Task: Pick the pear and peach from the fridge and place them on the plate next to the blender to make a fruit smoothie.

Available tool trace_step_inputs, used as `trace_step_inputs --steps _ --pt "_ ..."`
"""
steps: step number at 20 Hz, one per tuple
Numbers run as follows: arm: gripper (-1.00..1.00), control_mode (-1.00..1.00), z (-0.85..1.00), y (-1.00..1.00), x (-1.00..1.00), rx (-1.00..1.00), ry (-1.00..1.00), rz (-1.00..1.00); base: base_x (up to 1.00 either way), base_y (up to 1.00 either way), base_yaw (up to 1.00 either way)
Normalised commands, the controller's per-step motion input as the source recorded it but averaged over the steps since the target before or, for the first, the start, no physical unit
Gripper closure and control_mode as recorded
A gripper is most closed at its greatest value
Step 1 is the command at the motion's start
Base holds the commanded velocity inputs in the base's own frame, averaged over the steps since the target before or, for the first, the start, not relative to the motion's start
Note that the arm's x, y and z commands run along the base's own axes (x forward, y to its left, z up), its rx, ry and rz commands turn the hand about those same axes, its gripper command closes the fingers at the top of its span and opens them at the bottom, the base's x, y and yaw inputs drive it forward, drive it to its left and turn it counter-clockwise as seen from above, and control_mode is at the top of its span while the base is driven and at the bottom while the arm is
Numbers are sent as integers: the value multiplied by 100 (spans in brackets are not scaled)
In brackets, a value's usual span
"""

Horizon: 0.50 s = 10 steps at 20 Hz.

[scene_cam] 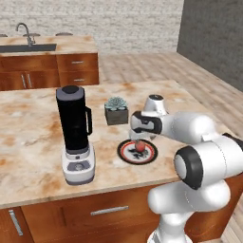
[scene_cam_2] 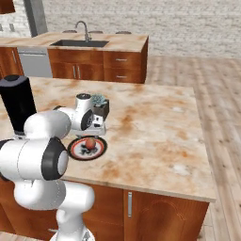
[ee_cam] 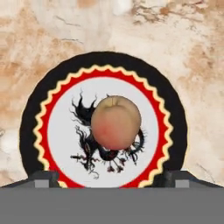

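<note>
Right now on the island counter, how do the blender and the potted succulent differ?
The blender is tall, with a black jar on a light grey base; the potted succulent is low, with pale green leaves in a dark square pot. The blender stands left of the plate, the succulent behind it. The blender has a side handle and buttons; the succulent has neither. Both stand upright on the marbled counter, apart from the plate.

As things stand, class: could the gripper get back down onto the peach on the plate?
Probably yes. The gripper hangs open directly above the peach, which lies alone in the middle of the plate, with nothing between them.
</note>
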Motion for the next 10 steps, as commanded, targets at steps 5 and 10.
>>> trace_step_inputs --steps 5,10 --pt "-100 -100 86 -5 -97 0 -7 -17 0 0 0" --pt "-100 -100 99 -13 -100 0 -12 -21 0 0 0"
